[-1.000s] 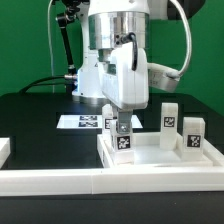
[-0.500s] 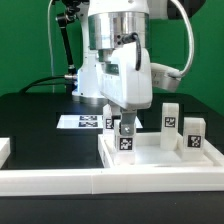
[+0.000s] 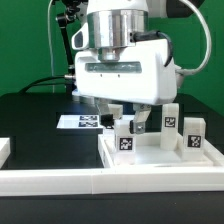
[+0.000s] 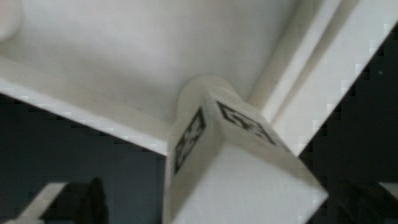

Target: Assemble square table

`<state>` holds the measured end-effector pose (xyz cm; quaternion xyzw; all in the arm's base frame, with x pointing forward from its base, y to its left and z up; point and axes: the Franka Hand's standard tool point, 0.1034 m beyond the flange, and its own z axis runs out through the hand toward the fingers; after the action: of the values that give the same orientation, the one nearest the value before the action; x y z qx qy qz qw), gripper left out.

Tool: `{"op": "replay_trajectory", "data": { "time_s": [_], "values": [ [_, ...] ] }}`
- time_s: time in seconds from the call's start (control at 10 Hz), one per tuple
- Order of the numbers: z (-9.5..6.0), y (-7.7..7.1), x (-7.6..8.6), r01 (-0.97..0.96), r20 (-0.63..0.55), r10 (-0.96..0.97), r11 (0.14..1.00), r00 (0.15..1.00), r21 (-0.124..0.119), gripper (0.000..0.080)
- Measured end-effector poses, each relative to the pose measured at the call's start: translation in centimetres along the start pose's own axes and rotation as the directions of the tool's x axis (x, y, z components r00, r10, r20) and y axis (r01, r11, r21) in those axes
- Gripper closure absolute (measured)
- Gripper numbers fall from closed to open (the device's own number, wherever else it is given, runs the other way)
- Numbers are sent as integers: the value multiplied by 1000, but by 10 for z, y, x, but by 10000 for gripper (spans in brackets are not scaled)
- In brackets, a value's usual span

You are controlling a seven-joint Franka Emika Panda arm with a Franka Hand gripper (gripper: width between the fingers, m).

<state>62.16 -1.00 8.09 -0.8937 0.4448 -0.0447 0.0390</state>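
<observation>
Green backdrop behind, black tabletop below, and my gripper hangs over the square tabletop, which lies rim-up against the white L-shaped border wall. The jaws stand wide apart and hold nothing; between them 1 leg stands upright in the slab's corner toward 9 o'clock in the exterior view. At 3 o'clock from it, 2 more legs stand on the slab, and a further block shows just behind the gripper. The marker board lies flat beyond, near 10 o'clock.

My worry: the leg may not be fully seated (I cannot tell from either view), so lifting off carelessly could let a fingertip brush it and tip it. A sideways retreat could also clip the neighbouring legs.

Everything is matte white plastic: blocky, square-edged legs with crisp black-and-white tags, a slab with a raised rim.
</observation>
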Motion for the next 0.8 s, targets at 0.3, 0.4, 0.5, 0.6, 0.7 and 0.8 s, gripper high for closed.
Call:
{"op": "replay_trajectory", "data": {
  "time_s": [0.3, 0.4, 0.5, 0.6, 0.7, 0.8],
  "values": [
    [1, -3, -4, 241, -2, -241, 971, 971, -5, 151],
    [1, -3, -5, 333, -1, -333, 943, 943, -4, 151],
    [0, -3, -3, 451, -2, -451, 893, 893, -4, 151],
    [0, -2, -2, 504, -2, -504, 864, 864, -4, 151],
    [0, -3, -3, 576, -2, -576, 817, 817, -4, 151],
    [1, -3, -4, 629, 0, -629, 777, 777, -4, 151]
  ]
}}
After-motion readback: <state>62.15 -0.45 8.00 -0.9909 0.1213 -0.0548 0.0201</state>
